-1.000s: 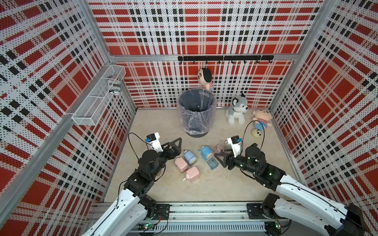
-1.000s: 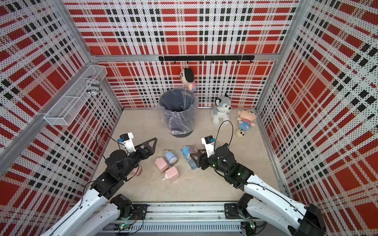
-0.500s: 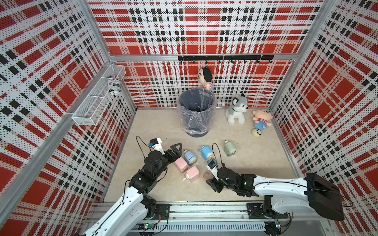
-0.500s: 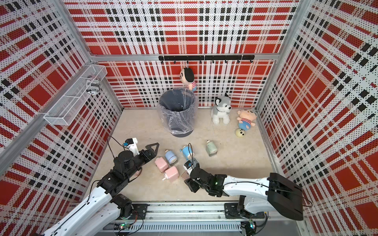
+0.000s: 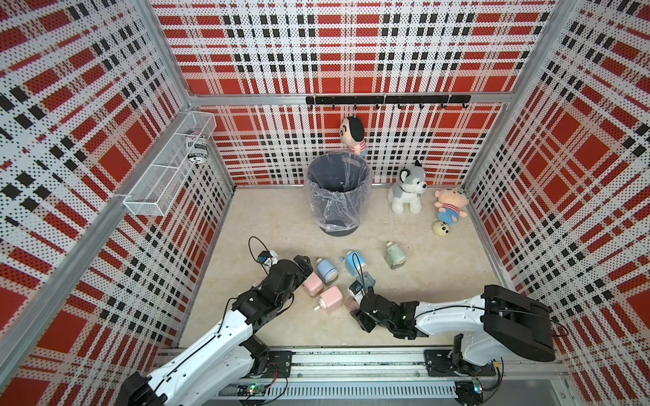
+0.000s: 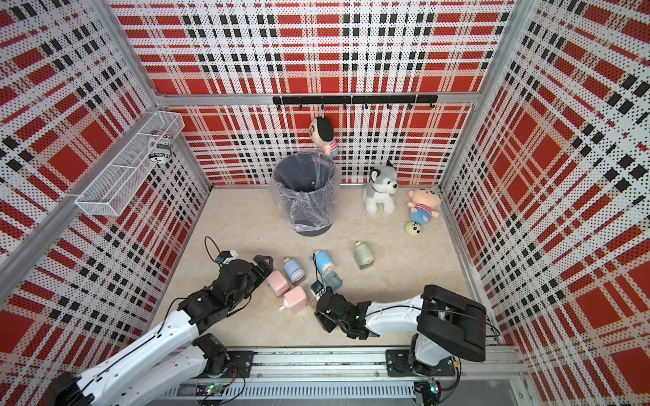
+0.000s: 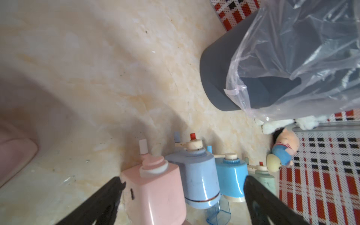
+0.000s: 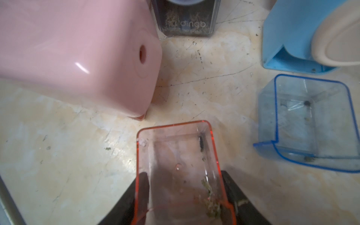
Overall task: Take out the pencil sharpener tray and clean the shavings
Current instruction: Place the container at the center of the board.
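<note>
Now right pincer (image 8: 183,179) clamps the freed tray (image 8: 175,155), left pincer (image 7: 183,180) open; next move probably is leaving tray on the table.

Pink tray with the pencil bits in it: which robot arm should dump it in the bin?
The right arm, probably. The right gripper is shut on the pink tray, with shavings inside. The left gripper is open and empty, near a pink sharpener. The trash bin stands farther back.
</note>
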Controlling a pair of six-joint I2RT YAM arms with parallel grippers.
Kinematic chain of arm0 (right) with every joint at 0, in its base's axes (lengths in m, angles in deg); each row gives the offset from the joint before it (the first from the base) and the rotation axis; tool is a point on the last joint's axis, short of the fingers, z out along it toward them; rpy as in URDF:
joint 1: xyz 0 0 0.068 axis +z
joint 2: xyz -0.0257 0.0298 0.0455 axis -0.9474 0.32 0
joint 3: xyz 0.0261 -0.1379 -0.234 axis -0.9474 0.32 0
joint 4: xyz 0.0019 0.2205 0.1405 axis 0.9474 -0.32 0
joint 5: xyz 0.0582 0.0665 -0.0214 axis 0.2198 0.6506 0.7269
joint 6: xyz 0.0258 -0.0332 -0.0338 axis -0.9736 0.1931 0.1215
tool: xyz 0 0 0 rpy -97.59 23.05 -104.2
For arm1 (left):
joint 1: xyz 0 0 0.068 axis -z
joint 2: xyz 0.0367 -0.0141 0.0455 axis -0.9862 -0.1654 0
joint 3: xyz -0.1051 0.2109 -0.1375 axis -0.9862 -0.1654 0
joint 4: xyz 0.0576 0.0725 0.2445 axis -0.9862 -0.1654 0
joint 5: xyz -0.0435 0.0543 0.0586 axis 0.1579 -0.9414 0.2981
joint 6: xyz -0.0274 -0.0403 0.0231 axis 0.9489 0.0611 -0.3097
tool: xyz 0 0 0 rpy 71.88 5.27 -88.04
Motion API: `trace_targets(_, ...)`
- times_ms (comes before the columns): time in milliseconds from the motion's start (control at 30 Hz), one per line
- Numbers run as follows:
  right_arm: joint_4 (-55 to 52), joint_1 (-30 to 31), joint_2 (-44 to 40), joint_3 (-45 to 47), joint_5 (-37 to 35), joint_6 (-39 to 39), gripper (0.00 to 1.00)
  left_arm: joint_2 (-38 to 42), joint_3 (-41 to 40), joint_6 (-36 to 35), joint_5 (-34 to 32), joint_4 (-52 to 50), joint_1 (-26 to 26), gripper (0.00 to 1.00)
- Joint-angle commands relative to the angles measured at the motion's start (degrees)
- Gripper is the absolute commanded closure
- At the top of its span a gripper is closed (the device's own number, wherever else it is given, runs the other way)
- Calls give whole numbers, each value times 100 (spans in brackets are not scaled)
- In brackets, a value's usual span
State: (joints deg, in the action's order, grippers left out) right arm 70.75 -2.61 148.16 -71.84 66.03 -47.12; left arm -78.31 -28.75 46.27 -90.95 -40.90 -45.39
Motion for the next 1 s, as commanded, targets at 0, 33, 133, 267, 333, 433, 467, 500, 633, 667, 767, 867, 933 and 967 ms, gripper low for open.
trace_targets(0, 224, 44, 165, -37, 115, 104, 41, -115, 386, 559, -607, -966, -35, 2)
trace_targets(33, 245, 44, 168, -7, 132, 95, 40, -109, 448, 660, -718, -1151, -37, 2)
trace_targets(133, 304, 46, 109, 113, 152, 50, 37, -44, 601, 887, -965, -1616, -52, 2)
trace_targets(267, 396, 57, -40, 261, 170, 93, 31, -41, 785, 1049, -1112, -2234, -304, 2)
trace_targets(333, 385, 62, -115, 295, 167, 112, 28, 15, 841, 1047, -1132, -2451, -499, 2)
trace_targets(433, 297, 70, -223, 289, 165, 130, 23, 178, 947, 1037, -1208, -2725, -795, 2)
trace_targets(467, 219, 70, -279, 280, 165, 114, 21, 231, 996, 1045, -1228, -2821, -865, 2)
trace_targets(500, 135, 79, -349, 276, 167, 97, 18, 266, 1041, 1057, -1250, -2926, -969, 2)
trace_targets(633, -262, 85, -777, 267, -29, -58, 0, 323, 1136, 982, -1275, -3165, -1336, 2)
trace_targets(667, -373, 86, -931, 270, -91, -116, 0, 310, 1144, 929, -1275, -3195, -1461, 2)
trace_targets(767, -584, 88, -1409, 265, -215, -257, 0, 256, 1129, 709, -1170, -3140, -1905, 2)
trace_targets(867, -917, 88, -1752, 152, -680, -694, 0, 185, 1039, 400, -812, -2880, -2506, 2)
trace_targets(933, -1202, 88, -1884, 29, -808, -759, 0, 119, 956, 299, -535, -2798, -2824, 2)
trace_targets(967, -1261, 86, -1970, 2, -869, -789, 0, 88, 906, 252, -404, -2777, -2979, 2)
